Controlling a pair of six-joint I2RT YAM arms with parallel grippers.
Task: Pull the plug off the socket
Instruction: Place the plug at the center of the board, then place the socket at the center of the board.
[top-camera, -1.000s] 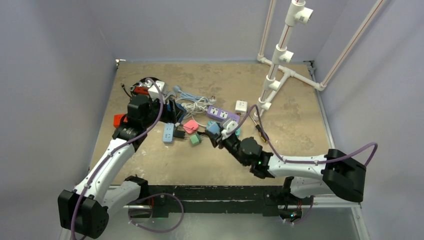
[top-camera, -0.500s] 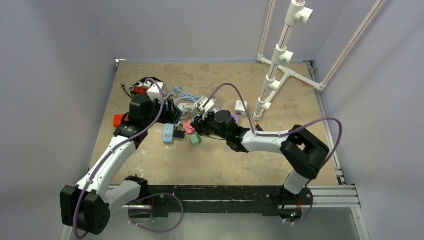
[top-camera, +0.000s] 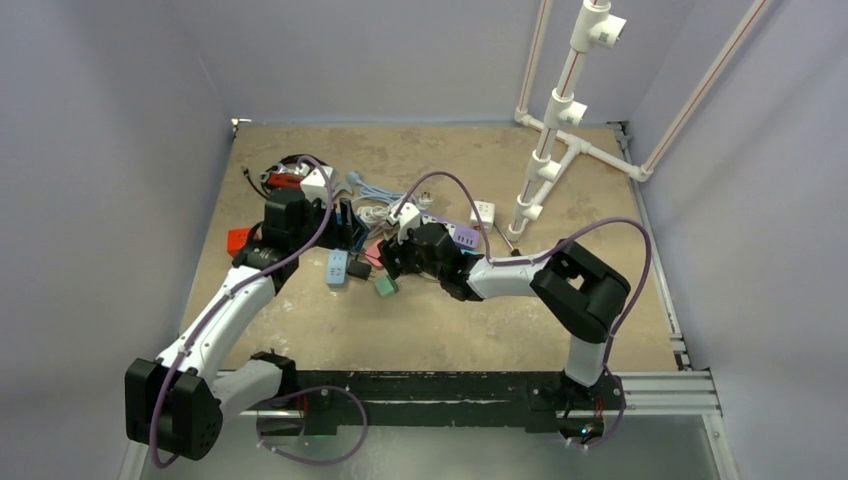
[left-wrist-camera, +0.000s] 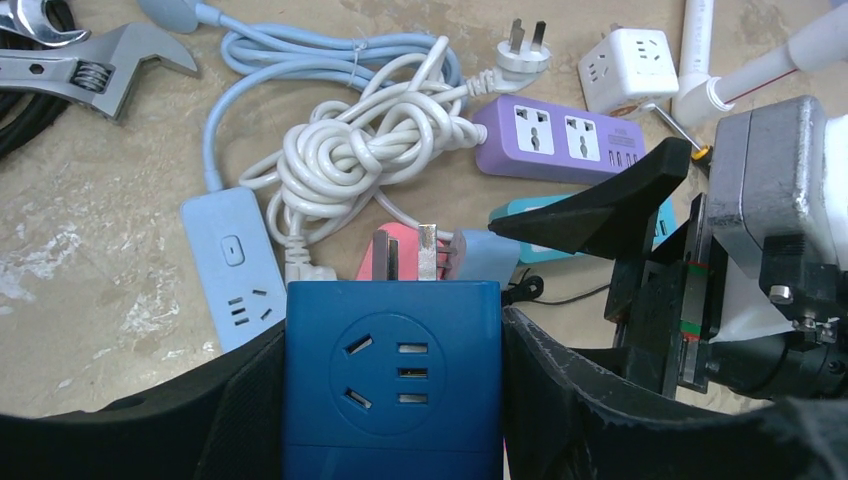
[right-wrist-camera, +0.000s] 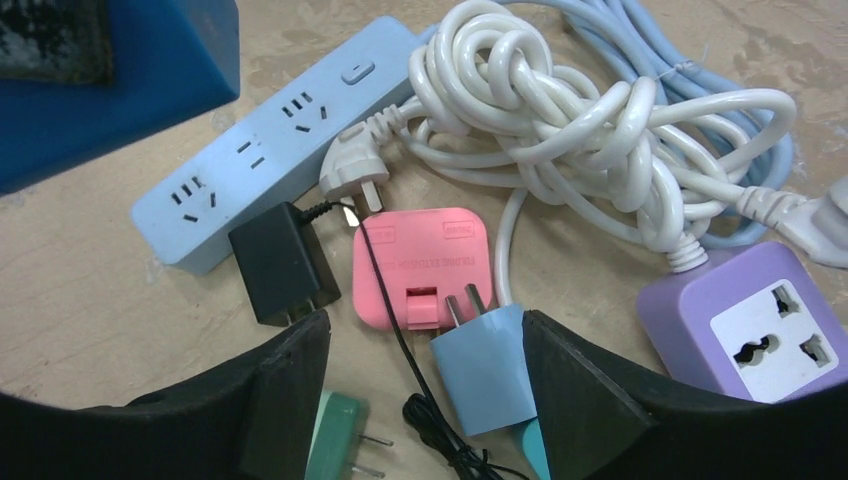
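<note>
Bench (top-camera: 300, 320) status: left gripper (left-wrist-camera: 392, 400) clamped on socket (left-wrist-camera: 392, 310), left of mid-bench, socket face empty. Plug (right-wrist-camera: 480, 370) lies mid-bench against pink adapter (right-wrist-camera: 420, 260), between the spread fingers of right gripper (right-wrist-camera: 425, 350), not gripped. Pull looks done. Probably only retreat and setting the socket down remain.

We see our left end effector (left-wrist-camera: 392, 395) clamped on a dark blue socket block (left-wrist-camera: 392, 365), a pink adapter (left-wrist-camera: 405, 248) lying just beyond it.
</note>
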